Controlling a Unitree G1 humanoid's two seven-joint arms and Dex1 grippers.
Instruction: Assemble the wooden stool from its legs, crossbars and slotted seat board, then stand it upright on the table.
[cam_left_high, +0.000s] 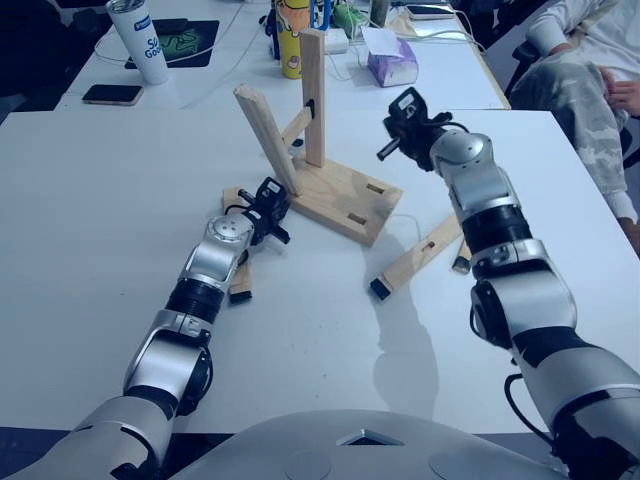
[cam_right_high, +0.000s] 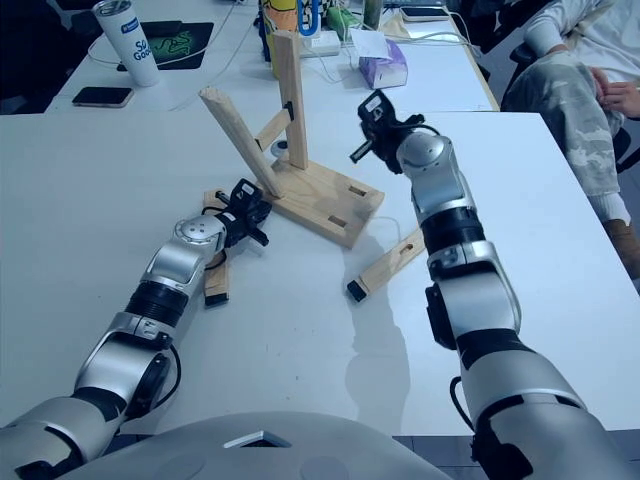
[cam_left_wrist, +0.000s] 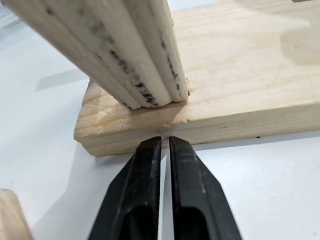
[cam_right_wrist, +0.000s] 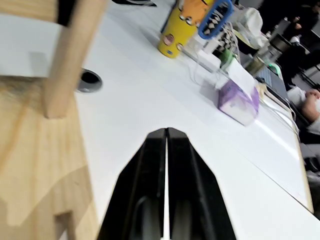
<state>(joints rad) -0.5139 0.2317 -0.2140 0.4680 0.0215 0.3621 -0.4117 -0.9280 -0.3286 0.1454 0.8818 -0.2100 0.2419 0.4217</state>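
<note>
**Two legs in, loose leg lies nearer my right arm**

The slotted seat board lies flat on the table, and I take this as mid-assembly. Two of its slots are filled: an upright leg on the far side and a tilted leg at the near-left corner, joined by a short crossbar. The two open slots sit along the board's right side with nothing in them.

My left tool is low at the board's near-left corner, just below the foot of the tilted leg. Its fingers are narrowed to a sliver, holding nothing, with the tips just short of the board's edge. My right tool hangs above the table to the right of the upright leg, its fingers pressed together and empty.

The next move, as I judge it, turns on the loose leg. It lies flat on the table just off the board's near-right corner, closer to me than the right tool. Its long axis runs diagonally, from near-centre out to the far right. The right arm is plainly nearer to it. Another wooden piece lies partly under my left forearm.
</note>
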